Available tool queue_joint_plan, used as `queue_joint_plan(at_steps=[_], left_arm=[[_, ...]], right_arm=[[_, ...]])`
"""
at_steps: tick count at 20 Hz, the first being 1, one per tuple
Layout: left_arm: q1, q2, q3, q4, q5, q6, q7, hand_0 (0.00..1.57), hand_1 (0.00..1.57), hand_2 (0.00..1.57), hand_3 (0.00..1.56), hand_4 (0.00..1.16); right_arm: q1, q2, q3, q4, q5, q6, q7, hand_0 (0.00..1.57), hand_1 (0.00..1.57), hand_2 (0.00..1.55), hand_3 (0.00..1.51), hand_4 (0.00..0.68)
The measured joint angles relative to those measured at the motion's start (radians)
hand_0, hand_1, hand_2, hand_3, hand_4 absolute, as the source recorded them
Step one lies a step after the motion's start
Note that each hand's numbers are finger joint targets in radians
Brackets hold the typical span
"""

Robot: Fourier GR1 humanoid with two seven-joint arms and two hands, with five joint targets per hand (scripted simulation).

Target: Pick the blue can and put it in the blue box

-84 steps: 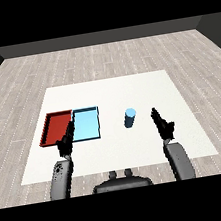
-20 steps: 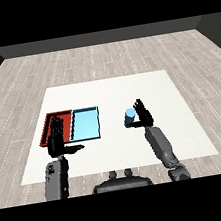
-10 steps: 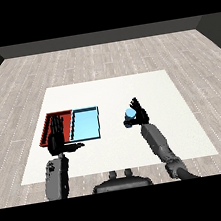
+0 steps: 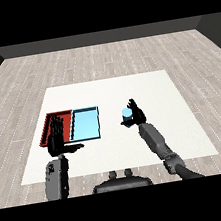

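Right hand (image 4: 136, 114) is sitting against the can (image 4: 127, 114), fingers up behind it and thumb reaching under its left side, so it is wrapping the can, though I cannot tell if the fingers are closing fully around it or whether the can is off the table (image 4: 185, 121) yet. The can is at the left edge of that hand, upright as far as I can see, and the blue tray (image 4: 86, 124) is lying well to the hand's left with bare table between. Left hand (image 4: 57, 140) is hanging open, fingers straight, thumb out, in front of the red tray (image 4: 48, 130) and just left of the blue one, holding nothing. My read on risks: if the wrap is only partial, the can is likely slipping or tipping once the arm starts swinging left. The red tray is touching the blue one on its far side from the right hand, so overshooting the carry is putting the can in the wrong tray. The left hand is parked close to the drop zone, so the right arm may be clipping it on approach. A low carry is also risking the can catching the blue tray's near rim.
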Motion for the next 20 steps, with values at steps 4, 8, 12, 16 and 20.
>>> queue_joint_plan(at_steps=[4,8,12,16,20], left_arm=[[0.008,-0.016,-0.014,-0.003,-0.018,0.016,-0.01,0.0,0.0,0.0,0.0,0.0],[0.008,-0.011,-0.01,0.007,-0.016,0.009,-0.016,0.0,0.0,0.0,0.0,0.0],[0.005,-0.003,0.0,0.009,-0.008,0.005,-0.014,0.0,0.0,0.0,0.0,0.0],[0.006,-0.01,-0.011,0.008,-0.019,0.013,-0.008,0.0,0.0,0.0,0.0,0.0],[0.014,-0.009,-0.033,0.021,-0.044,0.007,-0.016,0.0,0.0,0.0,0.0,0.0]], right_arm=[[-0.031,-0.001,-0.012,0.059,0.019,-0.1,-0.03,1.54,1.54,1.51,1.48,0.642],[-0.077,-0.003,-0.02,0.114,0.05,-0.229,-0.051,1.49,1.49,1.48,1.43,0.617],[-0.071,-0.006,0.001,0.106,0.091,-0.298,-0.029,1.5,1.5,1.48,1.44,0.617],[-0.079,-0.002,0.026,0.091,0.085,-0.342,-0.018,1.49,1.49,1.47,1.41,0.637],[-0.061,-0.011,0.052,-0.004,0.11,-0.37,0.033,1.43,1.43,1.45,1.4,0.624]])
